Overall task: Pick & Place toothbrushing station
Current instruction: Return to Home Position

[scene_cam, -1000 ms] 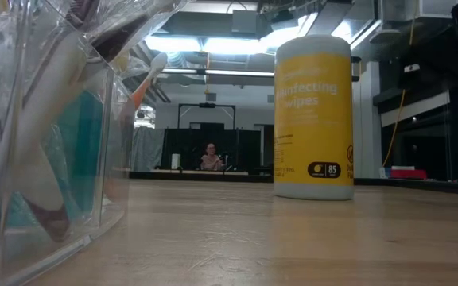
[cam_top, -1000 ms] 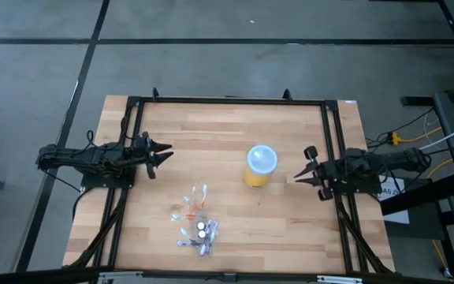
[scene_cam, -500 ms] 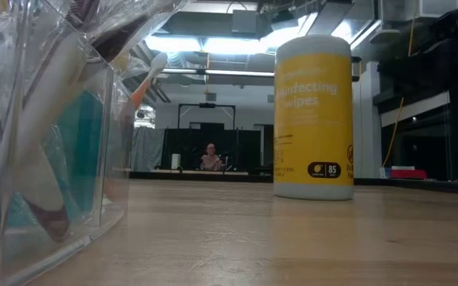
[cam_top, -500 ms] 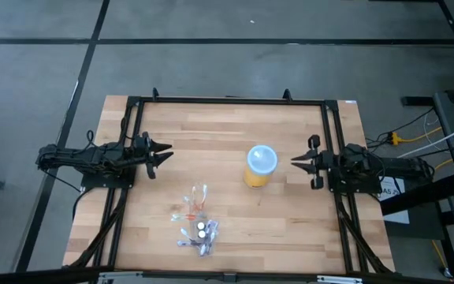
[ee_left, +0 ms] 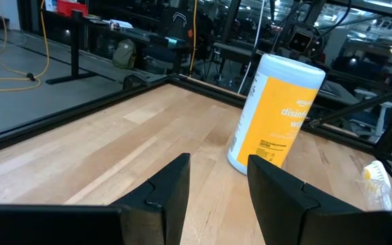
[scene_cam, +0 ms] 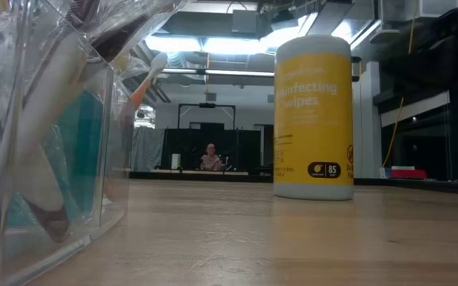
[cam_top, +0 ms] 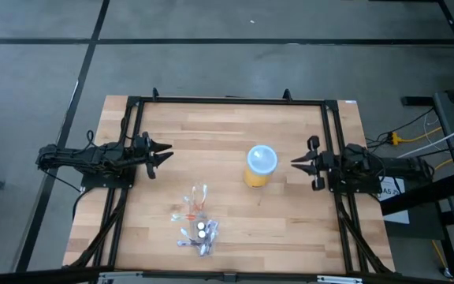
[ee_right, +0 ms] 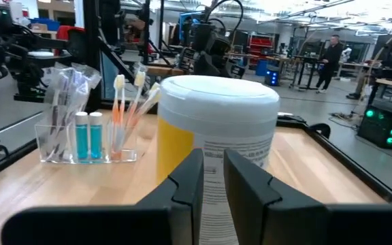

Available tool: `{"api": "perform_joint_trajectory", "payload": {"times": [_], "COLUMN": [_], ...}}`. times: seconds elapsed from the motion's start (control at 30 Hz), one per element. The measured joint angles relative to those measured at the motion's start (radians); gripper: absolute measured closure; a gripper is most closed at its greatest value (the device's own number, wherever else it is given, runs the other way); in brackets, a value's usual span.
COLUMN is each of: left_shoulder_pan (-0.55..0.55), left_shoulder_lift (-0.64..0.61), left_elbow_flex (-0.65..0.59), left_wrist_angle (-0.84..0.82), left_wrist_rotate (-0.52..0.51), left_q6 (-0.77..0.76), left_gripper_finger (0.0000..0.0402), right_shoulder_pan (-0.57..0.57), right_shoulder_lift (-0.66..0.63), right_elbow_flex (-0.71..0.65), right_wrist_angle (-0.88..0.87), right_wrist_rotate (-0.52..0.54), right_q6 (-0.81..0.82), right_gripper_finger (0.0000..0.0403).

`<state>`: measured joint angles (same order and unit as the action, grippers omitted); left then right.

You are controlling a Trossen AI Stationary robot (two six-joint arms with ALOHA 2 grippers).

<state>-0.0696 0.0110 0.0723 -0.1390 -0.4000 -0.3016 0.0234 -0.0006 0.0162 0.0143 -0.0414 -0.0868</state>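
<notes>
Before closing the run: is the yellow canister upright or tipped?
Upright. In the low view the yellow canister stands on its base on the table, lid on top.

The clear organizer (ee_right: 87,151) stands upright on the wooden table (cam_top: 172,126), near one long edge and a bit left of the middle. Two small teal tubes (ee_right: 82,136) stand side by side in its middle part. On one side of them, thin toothbrushes (ee_right: 119,102) with orange and white handles lean with their heads up. On the other side is a crinkly clear pouch (ee_right: 65,92). The yellow tub (cam_top: 260,167) has a white lid. It stands upright, apart from the organizer, more to the right. Its label says disinfecting wipes.
</notes>
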Motion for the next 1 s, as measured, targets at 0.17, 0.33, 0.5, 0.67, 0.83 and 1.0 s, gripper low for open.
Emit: {"api": "perform_joint_trajectory", "payload": {"times": [0.17,0.33,0.5,0.67,0.83,1.0], "left_shoulder_pan": [0.000,0.000,0.000,0.000,0.000,0.000], "left_shoulder_lift": [0.000,0.000,0.000,0.000,0.000,0.000], "left_elbow_flex": [0.000,0.000,0.000,0.000,0.000,0.000], "left_wrist_angle": [0.000,0.000,0.000,0.000,0.000,0.000], "left_wrist_rotate": [0.000,0.000,0.000,0.000,0.000,0.000], "left_q6": [0.000,0.000,0.000,0.000,0.000,0.000], "left_gripper_finger": [0.0258,0.0258,0.0258,0.0258,0.0258,0.0258], "right_shoulder_pan": [-0.038,-0.076,-0.079,-0.079,-0.079,-0.079], "right_shoulder_lift": [0.000,0.000,0.000,0.000,0.000,0.000], "right_elbow_flex": [0.000,0.000,0.000,0.000,0.000,0.000], "right_wrist_angle": [0.000,0.000,0.000,0.000,0.000,0.000], "right_wrist_rotate": [0.000,0.000,0.000,0.000,0.000,0.000], "right_q6": [0.000,0.000,0.000,0.000,0.000,0.000], "right_gripper_finger": [0.0342,0.0342,0.0342,0.0342,0.0342,0.0342]}}
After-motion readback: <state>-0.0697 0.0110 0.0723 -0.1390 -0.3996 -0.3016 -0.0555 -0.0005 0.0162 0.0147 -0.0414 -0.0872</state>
